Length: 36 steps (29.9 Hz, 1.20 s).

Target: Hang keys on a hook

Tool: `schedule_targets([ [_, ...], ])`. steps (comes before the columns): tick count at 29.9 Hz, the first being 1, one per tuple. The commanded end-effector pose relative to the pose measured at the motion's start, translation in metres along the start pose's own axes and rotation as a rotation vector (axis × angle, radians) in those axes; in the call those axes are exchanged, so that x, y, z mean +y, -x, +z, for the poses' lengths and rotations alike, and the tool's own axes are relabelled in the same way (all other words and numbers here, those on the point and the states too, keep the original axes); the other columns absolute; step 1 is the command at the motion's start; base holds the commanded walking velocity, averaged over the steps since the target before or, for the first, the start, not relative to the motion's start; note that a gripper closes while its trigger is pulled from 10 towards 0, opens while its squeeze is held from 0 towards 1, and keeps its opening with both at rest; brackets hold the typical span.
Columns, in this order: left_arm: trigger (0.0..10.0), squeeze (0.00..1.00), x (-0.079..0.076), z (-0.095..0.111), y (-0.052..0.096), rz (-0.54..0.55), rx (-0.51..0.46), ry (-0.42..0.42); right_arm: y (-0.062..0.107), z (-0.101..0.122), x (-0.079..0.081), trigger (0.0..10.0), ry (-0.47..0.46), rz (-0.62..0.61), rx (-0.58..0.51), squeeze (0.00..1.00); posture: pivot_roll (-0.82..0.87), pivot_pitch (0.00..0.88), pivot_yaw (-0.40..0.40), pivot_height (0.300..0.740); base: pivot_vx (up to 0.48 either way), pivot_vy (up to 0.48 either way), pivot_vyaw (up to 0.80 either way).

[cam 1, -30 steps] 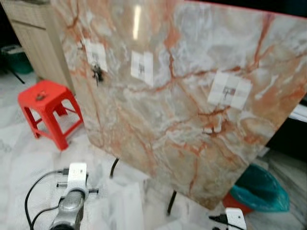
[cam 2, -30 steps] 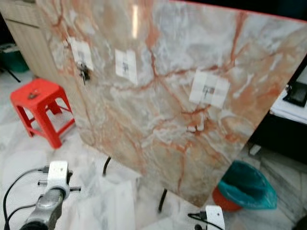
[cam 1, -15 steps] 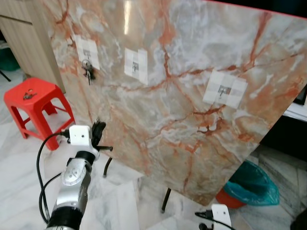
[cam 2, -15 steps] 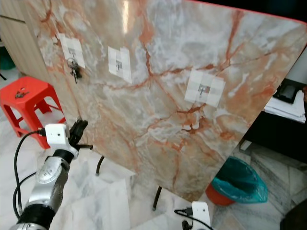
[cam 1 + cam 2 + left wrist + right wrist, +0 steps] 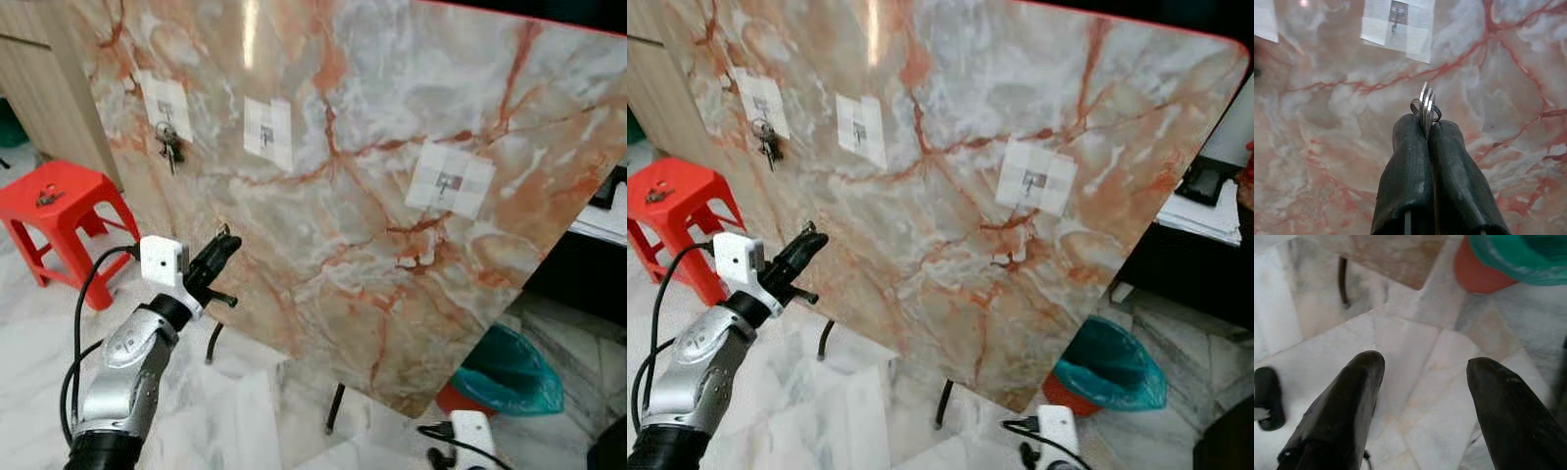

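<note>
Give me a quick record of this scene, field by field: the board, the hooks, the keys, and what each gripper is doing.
board: marble-pattern panel, leaning on dark legs
hooks: three on white patches; left hook holds a key bunch, middle hook and right hook bare
left gripper: shut on keys, raised toward the panel, facing the middle hook
right gripper: open, hanging low over the floor
nearby: red stool, teal bin

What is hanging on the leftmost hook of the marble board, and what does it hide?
A bunch of keys hangs from the leftmost hook, covering the lower edge of its white pad and some marble board. The left claw grips a second set of keys.
</note>
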<state>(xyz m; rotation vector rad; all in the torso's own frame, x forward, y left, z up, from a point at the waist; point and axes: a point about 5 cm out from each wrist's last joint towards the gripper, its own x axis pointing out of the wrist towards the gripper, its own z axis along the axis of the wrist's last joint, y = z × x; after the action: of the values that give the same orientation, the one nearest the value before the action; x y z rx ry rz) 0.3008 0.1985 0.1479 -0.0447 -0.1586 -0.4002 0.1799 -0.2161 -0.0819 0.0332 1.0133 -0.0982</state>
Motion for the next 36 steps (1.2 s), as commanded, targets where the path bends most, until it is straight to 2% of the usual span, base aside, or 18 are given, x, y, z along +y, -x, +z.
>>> schedule_targets([
  [1,10.0,0.00,0.000,0.010,0.001,-0.018,0.007,-0.043,0.001,-0.001,-0.005,10.0,-0.018,-0.003,0.001,0.00,0.05,0.000,-0.106,0.740,0.000,0.000,0.00],
  [5,10.0,0.00,-0.007,0.013,0.001,-0.088,0.043,-0.079,0.001,-0.003,-0.007,10.0,-0.018,-0.007,0.002,0.00,0.05,0.000,-0.106,0.740,0.000,0.000,0.00],
  [7,10.0,0.00,-0.012,0.013,0.000,-0.120,0.053,-0.096,0.001,-0.008,0.001,10.0,-0.016,-0.001,0.010,0.00,0.05,0.000,-0.106,0.740,0.000,0.000,0.00],
  [10,10.0,0.00,-0.014,0.013,-0.002,-0.109,0.042,-0.088,0.001,-0.015,0.012,10.0,-0.015,0.010,0.020,0.00,0.05,0.000,-0.105,0.740,0.000,0.000,0.00],
  [15,10.0,0.00,-0.019,0.013,-0.004,-0.114,0.049,-0.098,0.001,-0.019,0.019,10.0,-0.018,0.017,0.025,0.00,0.05,0.000,-0.105,0.740,0.000,0.000,0.00],
  [24,10.0,0.00,-0.020,0.014,-0.006,-0.105,0.053,-0.083,0.001,-0.021,0.015,10.0,-0.043,0.007,0.011,0.00,0.05,0.000,-0.103,0.740,0.000,0.000,0.00],
  [32,10.0,0.00,-0.025,0.011,-0.008,-0.110,0.061,-0.085,0.003,-0.020,0.000,10.0,-0.056,-0.015,0.006,0.00,0.05,0.000,-0.103,0.740,0.000,0.290,0.00],
  [34,10.0,0.00,-0.025,0.012,-0.009,-0.110,0.061,-0.084,0.003,-0.020,0.000,10.0,-0.058,-0.016,0.005,0.00,0.05,0.000,-0.103,0.740,0.000,0.294,0.00],
  [36,10.0,0.00,-0.025,0.012,-0.009,-0.111,0.061,-0.087,0.002,-0.019,0.006,10.0,-0.057,-0.011,0.005,0.00,0.05,0.000,-0.103,0.740,0.000,0.354,0.00],
])
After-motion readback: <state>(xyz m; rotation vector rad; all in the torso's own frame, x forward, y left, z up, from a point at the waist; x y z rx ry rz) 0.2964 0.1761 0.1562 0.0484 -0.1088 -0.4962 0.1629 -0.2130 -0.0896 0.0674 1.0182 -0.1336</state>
